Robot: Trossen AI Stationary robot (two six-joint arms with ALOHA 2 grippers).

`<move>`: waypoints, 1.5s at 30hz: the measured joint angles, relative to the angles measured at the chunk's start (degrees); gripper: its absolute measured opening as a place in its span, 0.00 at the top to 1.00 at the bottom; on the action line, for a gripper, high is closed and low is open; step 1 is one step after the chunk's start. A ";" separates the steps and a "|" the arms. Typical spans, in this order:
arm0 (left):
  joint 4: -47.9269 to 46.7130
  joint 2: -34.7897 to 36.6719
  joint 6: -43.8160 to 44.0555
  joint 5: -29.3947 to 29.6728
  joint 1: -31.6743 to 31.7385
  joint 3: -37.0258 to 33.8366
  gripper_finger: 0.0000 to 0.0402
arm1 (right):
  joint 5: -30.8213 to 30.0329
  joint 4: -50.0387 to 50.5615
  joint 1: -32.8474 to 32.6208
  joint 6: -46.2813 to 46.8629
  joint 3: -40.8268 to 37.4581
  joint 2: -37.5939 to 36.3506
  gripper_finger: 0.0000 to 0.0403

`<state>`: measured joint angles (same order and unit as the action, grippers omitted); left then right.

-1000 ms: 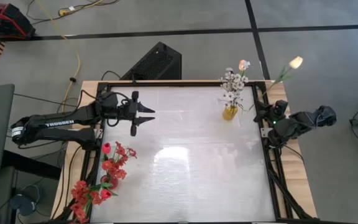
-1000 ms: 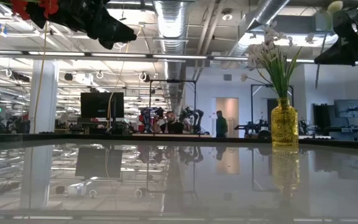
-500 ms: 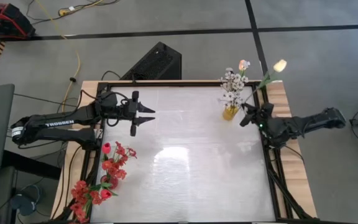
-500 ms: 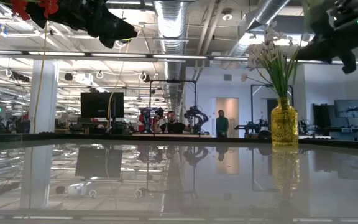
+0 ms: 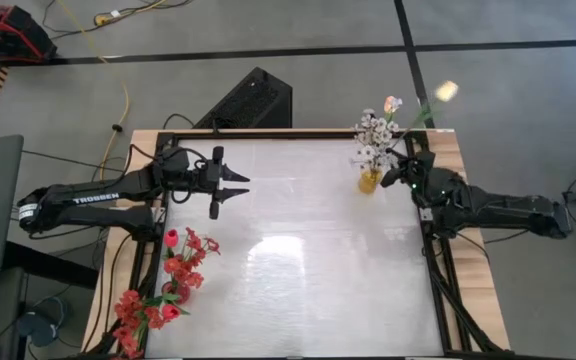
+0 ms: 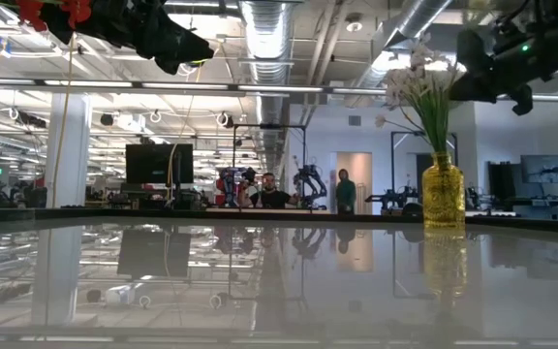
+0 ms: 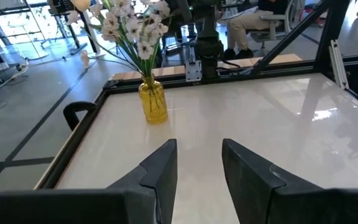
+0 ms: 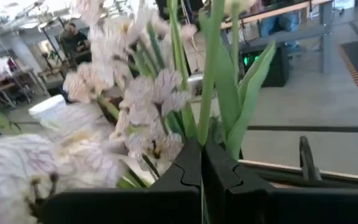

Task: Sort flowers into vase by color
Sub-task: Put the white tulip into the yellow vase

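A yellow glass vase (image 5: 370, 181) stands near the table's far right corner. It holds sprays of white blossoms (image 5: 373, 140) and one peach tulip (image 5: 393, 104). My right gripper (image 5: 405, 170) hovers just right of the vase, shut on a peach-yellow tulip whose blossom (image 5: 446, 91) points beyond the far edge. In the right wrist view the white blossoms (image 8: 104, 112) fill the picture close ahead. Red flowers (image 5: 173, 275) lie along the table's left edge. My left gripper (image 5: 230, 188) hangs open over the far left of the table, facing the vase (image 7: 153, 102). My right gripper pinches the tulip's thin green stem (image 8: 207, 106) between its two fingers (image 8: 185, 165), low on the stem. The fingers reach in from the table's right and lie across the stem. The tulip is lifted clear, and its stem (image 5: 423, 115) slants up and away to the blossom.
A dark frame (image 5: 430, 235) runs along the table's right edge under my right arm. The glossy white tabletop (image 5: 308, 270) is bare between the vase and the red flowers. People sit and stand far back in the room (image 6: 342, 189).
My right gripper has moved from the table's right edge toward the vase, carrying the tulip. Its arm has stretched out, and the blossom has swung left and toward the far side. My left gripper has kept still.
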<state>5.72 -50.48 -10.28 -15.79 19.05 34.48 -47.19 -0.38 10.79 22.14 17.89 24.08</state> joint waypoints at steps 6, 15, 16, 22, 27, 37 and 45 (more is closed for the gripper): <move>-0.74 0.00 0.00 -0.06 -0.01 0.00 0.71 | 3.90 -2.36 3.72 -0.29 -0.02 5.92 0.95; -1.25 0.00 -0.02 -0.13 0.00 0.00 0.71 | 1.83 -8.45 1.85 -7.33 -0.02 9.95 0.95; -1.25 0.00 -0.02 -0.17 0.01 0.00 0.71 | 1.24 -8.48 1.69 -7.50 -0.02 10.20 0.95; -1.27 0.00 -0.01 -0.24 0.02 0.00 0.71 | -1.06 -8.98 1.53 -7.65 -0.02 12.47 0.95; -1.27 0.00 0.00 -0.24 -0.01 0.00 0.71 | -2.51 -21.67 0.76 -10.18 -4.53 14.85 0.95; -1.29 0.00 0.07 -0.20 -0.01 0.00 0.71 | -4.42 -25.49 -1.13 -8.14 -9.14 15.23 0.95; -1.27 0.00 0.44 -0.15 -0.01 0.00 0.71 | -4.39 -18.01 -1.05 -1.64 -9.11 17.12 0.95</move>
<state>4.45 -50.48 -9.85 -15.94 19.05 34.48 -51.58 -18.39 9.74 20.50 8.78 41.19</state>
